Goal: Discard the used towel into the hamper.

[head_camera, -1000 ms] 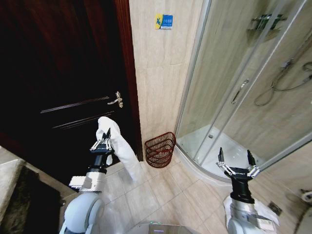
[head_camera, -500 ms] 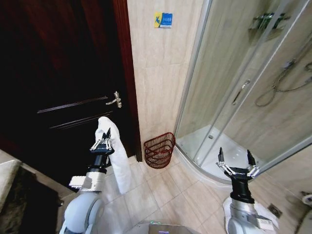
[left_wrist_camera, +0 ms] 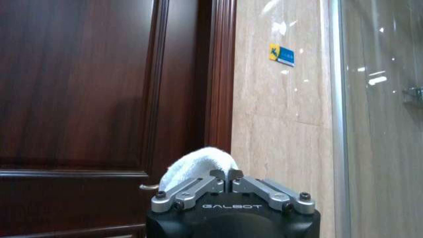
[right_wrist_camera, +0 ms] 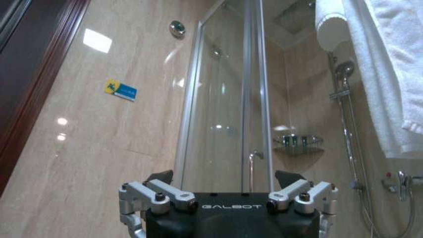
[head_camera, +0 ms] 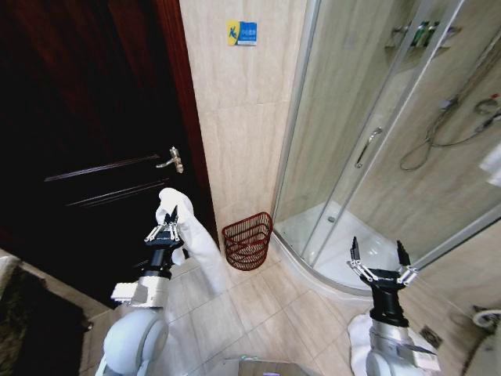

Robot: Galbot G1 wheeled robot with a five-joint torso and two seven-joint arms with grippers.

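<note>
My left gripper (head_camera: 171,222) is shut on a white towel (head_camera: 197,249), which drapes down and to the right from the fingers toward the floor. In the left wrist view the towel (left_wrist_camera: 198,163) bulges above the closed left gripper (left_wrist_camera: 227,174). The hamper (head_camera: 246,240), a dark red wire basket, stands on the floor against the tiled wall, to the right of the towel and beyond it. My right gripper (head_camera: 377,254) is held up at the lower right, open and empty; the right wrist view shows the right gripper (right_wrist_camera: 228,184) with its jaws spread.
A dark wooden door (head_camera: 86,133) with a metal handle (head_camera: 171,160) fills the left. A glass shower enclosure (head_camera: 376,157) curves along the right, its white base (head_camera: 344,258) just right of the hamper. White towels (right_wrist_camera: 377,64) hang in the right wrist view. Tiled floor (head_camera: 258,313) lies ahead.
The whole head view has shifted leftward, so the camera has turned to the right. The towel's hanging end has swung. Both grippers keep their pose.
</note>
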